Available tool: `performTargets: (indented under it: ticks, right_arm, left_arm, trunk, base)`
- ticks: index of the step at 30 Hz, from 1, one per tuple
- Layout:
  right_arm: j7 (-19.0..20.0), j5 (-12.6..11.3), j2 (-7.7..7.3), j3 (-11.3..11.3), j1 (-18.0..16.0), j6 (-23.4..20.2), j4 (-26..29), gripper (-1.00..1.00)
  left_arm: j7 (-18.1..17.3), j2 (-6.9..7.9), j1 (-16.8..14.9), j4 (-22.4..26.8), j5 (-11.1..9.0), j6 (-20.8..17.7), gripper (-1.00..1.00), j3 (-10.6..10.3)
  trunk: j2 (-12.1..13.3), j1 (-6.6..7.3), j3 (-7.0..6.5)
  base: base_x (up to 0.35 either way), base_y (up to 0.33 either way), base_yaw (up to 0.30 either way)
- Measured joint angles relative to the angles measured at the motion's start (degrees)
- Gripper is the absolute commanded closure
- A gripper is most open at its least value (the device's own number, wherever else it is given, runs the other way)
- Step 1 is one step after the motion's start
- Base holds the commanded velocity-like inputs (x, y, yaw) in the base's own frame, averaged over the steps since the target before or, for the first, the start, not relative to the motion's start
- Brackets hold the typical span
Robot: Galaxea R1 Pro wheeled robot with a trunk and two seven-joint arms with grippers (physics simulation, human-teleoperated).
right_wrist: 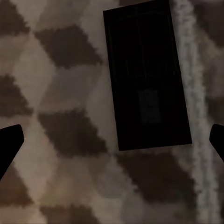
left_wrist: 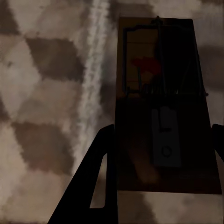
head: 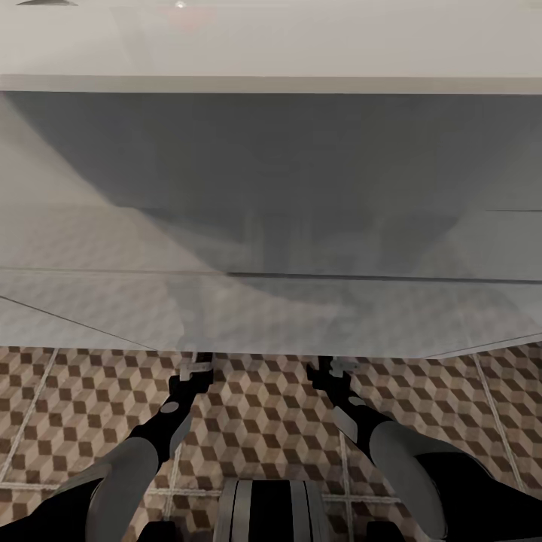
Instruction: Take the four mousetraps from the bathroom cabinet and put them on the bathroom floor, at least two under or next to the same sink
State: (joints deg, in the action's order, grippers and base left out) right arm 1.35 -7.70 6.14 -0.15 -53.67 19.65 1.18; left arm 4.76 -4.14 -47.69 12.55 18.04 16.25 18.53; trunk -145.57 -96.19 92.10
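White and wide, the sink (head: 271, 83) fills the upper two-thirds of the head view, its pale underside looming over the cube-patterned bathroom floor (head: 256, 399) along the bottom of the frame. Both arms reach forward beneath its near edge. In the left wrist view a mousetrap (left_wrist: 163, 112) sits between the fingers of the left gripper (left_wrist: 161, 158), which stand just beside its long edges; actual contact cannot be told. In the right wrist view the right gripper (right_wrist: 112, 144) is spread wide, holding nothing, with another mousetrap (right_wrist: 147, 74) flat on the tiles beyond.
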Motion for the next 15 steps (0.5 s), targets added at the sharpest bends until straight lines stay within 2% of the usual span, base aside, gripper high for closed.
performTargets:
  ticks: [15]
  right_arm:
    - [0.0,0.0,0.00,0.0,0.0,0.0,0.0,-1.00]
  left_arm:
    - [0.0,1.34,0.0,-0.8,-0.2,0.5,1.00,0.2]
  trunk:
    - [0.0,0.00,0.00]
  base:
    - [0.000,0.000,0.000]
